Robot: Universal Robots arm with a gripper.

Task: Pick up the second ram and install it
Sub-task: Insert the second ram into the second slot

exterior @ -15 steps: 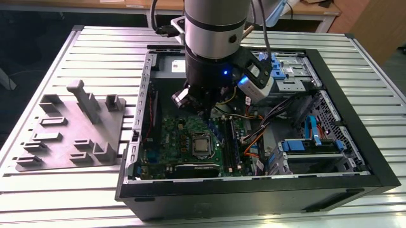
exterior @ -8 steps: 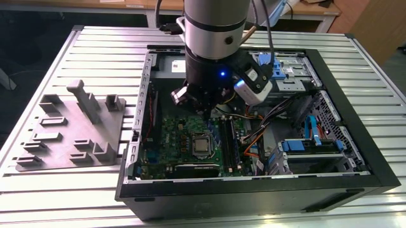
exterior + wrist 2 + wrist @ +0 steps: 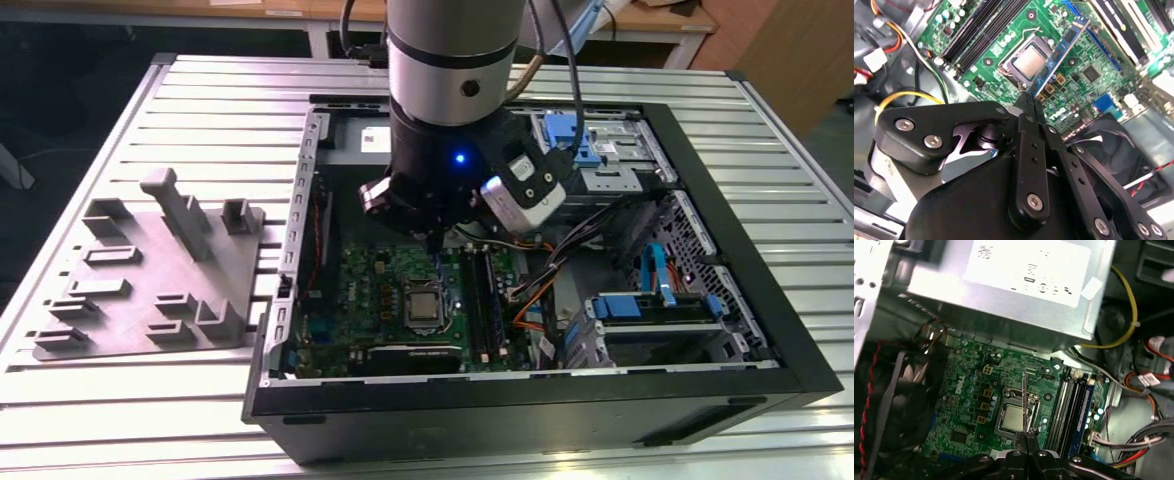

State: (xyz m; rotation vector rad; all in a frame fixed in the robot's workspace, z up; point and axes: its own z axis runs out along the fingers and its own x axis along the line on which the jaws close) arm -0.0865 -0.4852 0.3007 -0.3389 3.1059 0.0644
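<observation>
The computer case [image 3: 747, 300] lies open on the desk [image 3: 200, 100]. A parts holder [image 3: 147, 280] sits beside it on the desk, at the exterior view's left. Inside the case, the motherboard [image 3: 360, 285] lies flat toward the exterior view's left and the drive bays [image 3: 654, 308] sit toward its right. In the first wrist view, the power supply [image 3: 1004, 285] borders 1 edge of the motherboard. The fan [image 3: 899, 405] stands off a 2nd side and the memory slots [image 3: 1066, 405] run along the side opposite the fan. The processor socket [image 3: 1014, 417] lies between fan and slots. The gripper [image 3: 1026, 434] hangs above the socket, with the second ram [image 3: 1024, 395] pinched at 1 end between its fingertips, apart from the slots.
</observation>
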